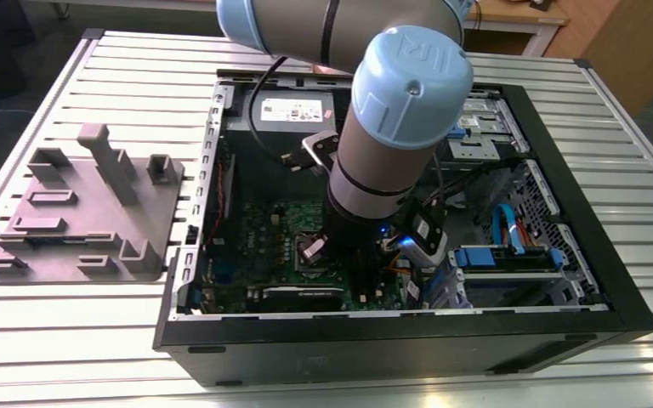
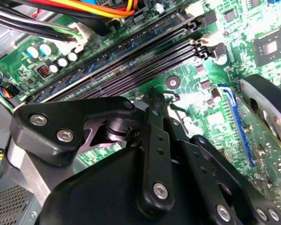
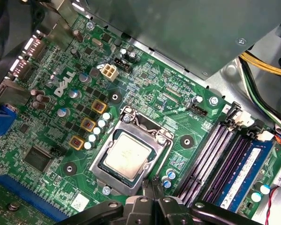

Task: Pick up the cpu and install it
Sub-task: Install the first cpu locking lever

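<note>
The cpu (image 3: 127,155), a small square chip with a silvery top, lies flat inside the metal-framed socket (image 3: 106,154) on the green motherboard (image 3: 51,136). In the first wrist view my gripper (image 3: 152,191) hangs just beside the socket's edge, fingertips together and nothing between them. The second wrist view looks over the black gripper linkage, and the gripper (image 2: 153,101) is over the board close to the long black memory slots (image 2: 131,65). In the exterior view the arm (image 1: 389,144) reaches down into the open computer case, next to the socket (image 1: 310,250).
The case walls (image 1: 553,195) enclose the board. Yellow, orange and black cables (image 2: 84,9) run near the memory slots. A grey power supply (image 3: 187,33) overhangs the board. Blue drive carriers (image 1: 508,255) sit at the exterior view's right. A grey parts fixture (image 1: 77,212) lies outside the case.
</note>
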Robot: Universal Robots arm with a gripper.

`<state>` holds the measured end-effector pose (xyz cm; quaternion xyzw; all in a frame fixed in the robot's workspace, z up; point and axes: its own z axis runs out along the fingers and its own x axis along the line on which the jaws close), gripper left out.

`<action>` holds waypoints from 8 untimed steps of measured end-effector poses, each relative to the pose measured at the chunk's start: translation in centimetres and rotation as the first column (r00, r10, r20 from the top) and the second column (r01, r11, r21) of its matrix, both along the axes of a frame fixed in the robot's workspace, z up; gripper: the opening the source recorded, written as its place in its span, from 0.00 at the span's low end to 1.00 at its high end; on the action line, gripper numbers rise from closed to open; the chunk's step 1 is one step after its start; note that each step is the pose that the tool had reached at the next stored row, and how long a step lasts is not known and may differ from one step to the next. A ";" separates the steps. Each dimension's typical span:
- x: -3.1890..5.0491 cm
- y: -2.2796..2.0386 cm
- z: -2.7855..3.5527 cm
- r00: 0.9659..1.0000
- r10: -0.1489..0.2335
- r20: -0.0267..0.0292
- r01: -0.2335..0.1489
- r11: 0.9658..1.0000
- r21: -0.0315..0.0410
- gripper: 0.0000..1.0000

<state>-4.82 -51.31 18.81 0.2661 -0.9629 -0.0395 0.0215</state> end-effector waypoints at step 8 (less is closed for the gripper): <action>0.01 0.00 2.44 1.000 -0.001 0.000 0.001 1.000 0.000 0.10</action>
